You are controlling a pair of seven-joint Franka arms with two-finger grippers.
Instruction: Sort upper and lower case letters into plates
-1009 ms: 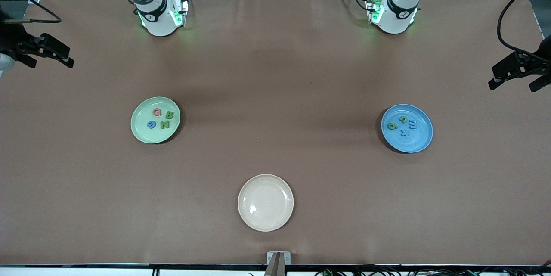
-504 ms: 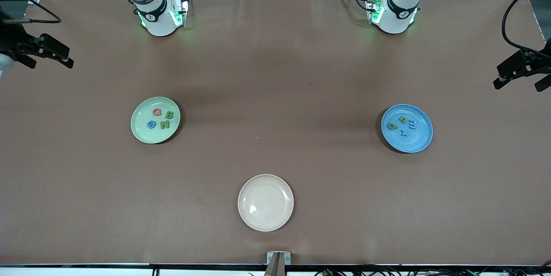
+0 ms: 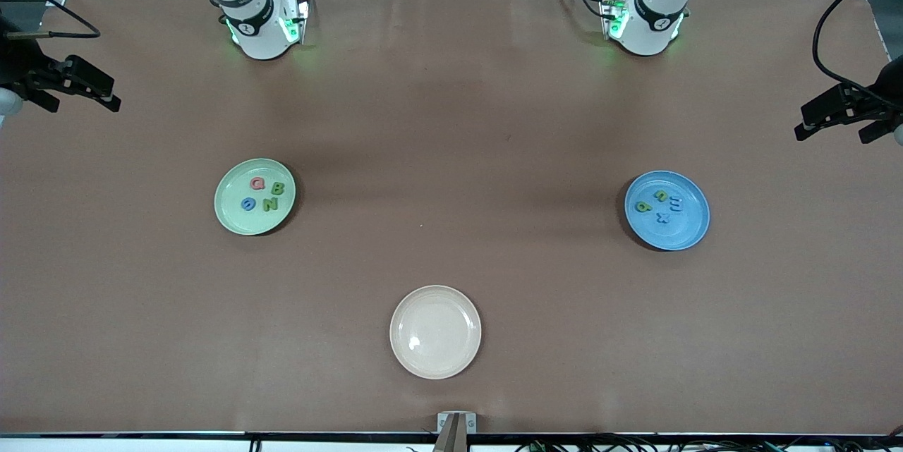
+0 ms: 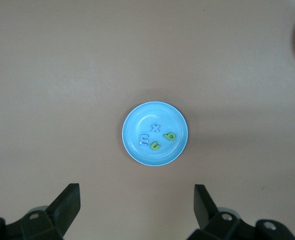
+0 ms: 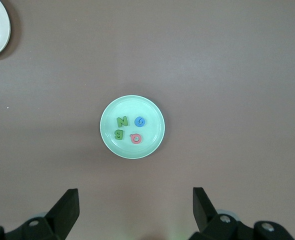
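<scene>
Letters lie flat in round glossy plates; each end effector gapes, released.

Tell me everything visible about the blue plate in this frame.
The blue plate is round, shallow and glossy, plastic by the look of it, lying flat on the brown table toward the left arm's end. Four small letters lie in it: a green b, a green n, a blue E and a blue x, grouped off centre. Nothing else touches it; neither tool is near it.
</scene>
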